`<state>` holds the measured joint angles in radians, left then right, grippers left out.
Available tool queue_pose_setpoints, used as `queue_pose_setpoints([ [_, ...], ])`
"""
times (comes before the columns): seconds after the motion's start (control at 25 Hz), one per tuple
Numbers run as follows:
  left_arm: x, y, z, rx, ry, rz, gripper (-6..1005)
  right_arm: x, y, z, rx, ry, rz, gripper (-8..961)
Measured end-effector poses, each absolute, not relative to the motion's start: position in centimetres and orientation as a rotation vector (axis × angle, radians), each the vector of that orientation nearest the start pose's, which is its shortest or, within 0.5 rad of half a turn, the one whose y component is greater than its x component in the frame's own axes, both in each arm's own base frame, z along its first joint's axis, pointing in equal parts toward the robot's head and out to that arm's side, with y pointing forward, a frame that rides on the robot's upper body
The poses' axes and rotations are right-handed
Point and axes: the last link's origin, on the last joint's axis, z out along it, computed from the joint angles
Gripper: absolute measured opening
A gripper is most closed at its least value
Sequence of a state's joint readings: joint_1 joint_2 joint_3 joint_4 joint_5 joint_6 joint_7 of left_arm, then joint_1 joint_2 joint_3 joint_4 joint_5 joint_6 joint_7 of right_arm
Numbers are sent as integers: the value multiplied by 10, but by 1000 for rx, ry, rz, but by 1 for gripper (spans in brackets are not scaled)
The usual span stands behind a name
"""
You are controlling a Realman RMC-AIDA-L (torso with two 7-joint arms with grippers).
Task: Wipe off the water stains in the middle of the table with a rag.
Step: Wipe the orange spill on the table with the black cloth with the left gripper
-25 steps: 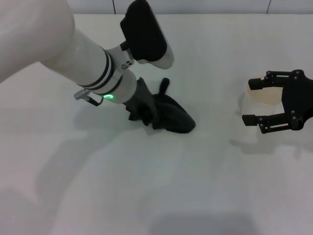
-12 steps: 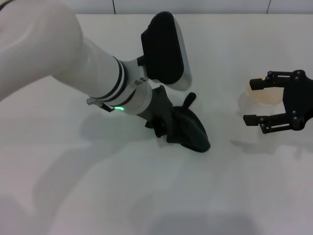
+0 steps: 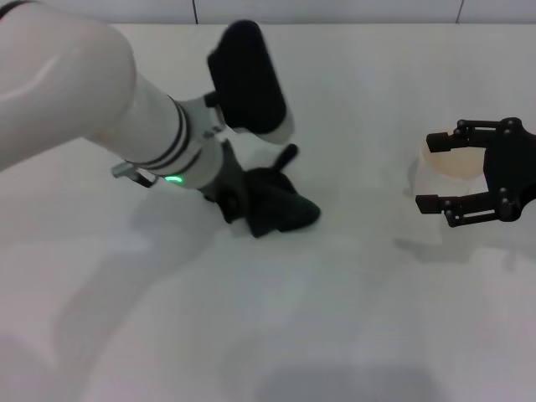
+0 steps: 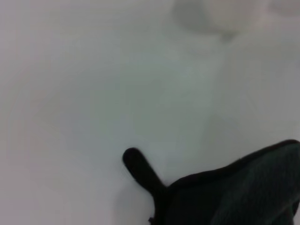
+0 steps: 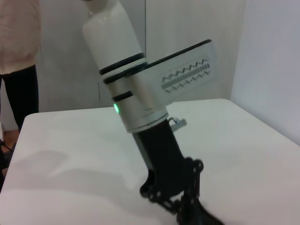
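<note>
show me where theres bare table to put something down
The table is bare along the near edge below the rag, and between the rag and the white cup. It is crowded where the left gripper presses the rag, and where the open right gripper hovers above the cup.

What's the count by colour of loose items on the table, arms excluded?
Black: 1, the rag, under the left gripper.
White: 1, the cup, below the open jaws of the right gripper.
Total: 2.
</note>
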<state>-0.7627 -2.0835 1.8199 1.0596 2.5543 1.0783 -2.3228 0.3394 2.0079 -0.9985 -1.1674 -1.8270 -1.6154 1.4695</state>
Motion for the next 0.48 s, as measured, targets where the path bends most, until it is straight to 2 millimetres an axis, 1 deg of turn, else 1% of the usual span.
queue_pose_setpoints([
  [0.2,-152,389,-81,-2608,-244,640,182,233,316,63,-2784,172,478,842],
  [0.36,-151,393,-76,-2575,-312,635,185,231,318,63,-2785,165,480,842],
  [0.48,-149,391,-77,-2583,-299,639,187,230,318,63,-2785,164,481,842],
])
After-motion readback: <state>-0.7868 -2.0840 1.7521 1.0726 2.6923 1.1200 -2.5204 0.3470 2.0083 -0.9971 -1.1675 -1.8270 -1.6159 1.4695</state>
